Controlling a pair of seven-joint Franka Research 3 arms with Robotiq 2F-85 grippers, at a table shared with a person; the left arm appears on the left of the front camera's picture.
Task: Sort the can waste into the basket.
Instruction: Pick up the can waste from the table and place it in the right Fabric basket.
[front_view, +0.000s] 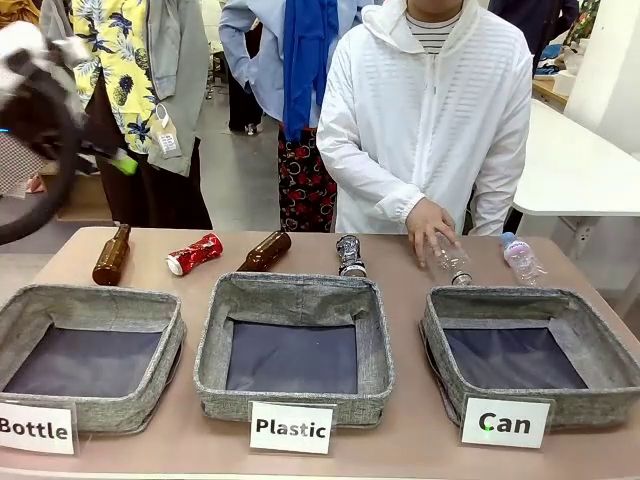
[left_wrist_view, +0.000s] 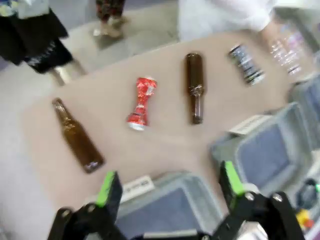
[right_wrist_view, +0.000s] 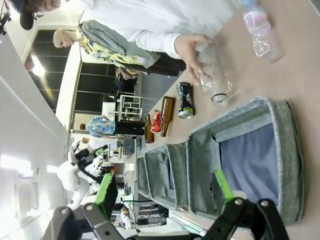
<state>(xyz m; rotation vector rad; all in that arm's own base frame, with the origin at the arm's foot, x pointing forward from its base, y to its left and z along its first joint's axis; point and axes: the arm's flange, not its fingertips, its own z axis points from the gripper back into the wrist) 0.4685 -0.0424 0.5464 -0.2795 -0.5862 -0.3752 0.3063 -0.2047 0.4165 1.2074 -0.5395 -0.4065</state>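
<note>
Crowded bench (front_view: 70, 262): red can (front_view: 193, 254) flanked by brown bottles (front_view: 111, 256), mis-grab risk; left end effector (left_wrist_view: 169, 179), right end effector (right_wrist_view: 164, 181) spread, empty.

A: What is laid on the tabletop (front_view: 408, 300)?
B: A crushed red can (front_view: 193, 253) and a dark can (front_view: 350, 256) are laid among brown bottles (front_view: 111, 254) and clear bottles (front_view: 522, 259), behind three grey baskets (front_view: 295, 290).
A: Where is the "Can" basket (front_view: 500, 297) set?
B: Rightmost, near a person's hand (front_view: 430, 225).

table (front_view: 410, 450): "can" basket (front_view: 520, 298), two more baskets (front_view: 100, 296) (front_view: 300, 288), two brown bottles (front_view: 111, 255) (front_view: 265, 251), red can (front_view: 193, 254), dark can (front_view: 350, 256), two clear bottles (front_view: 450, 262) (front_view: 522, 260)
</note>
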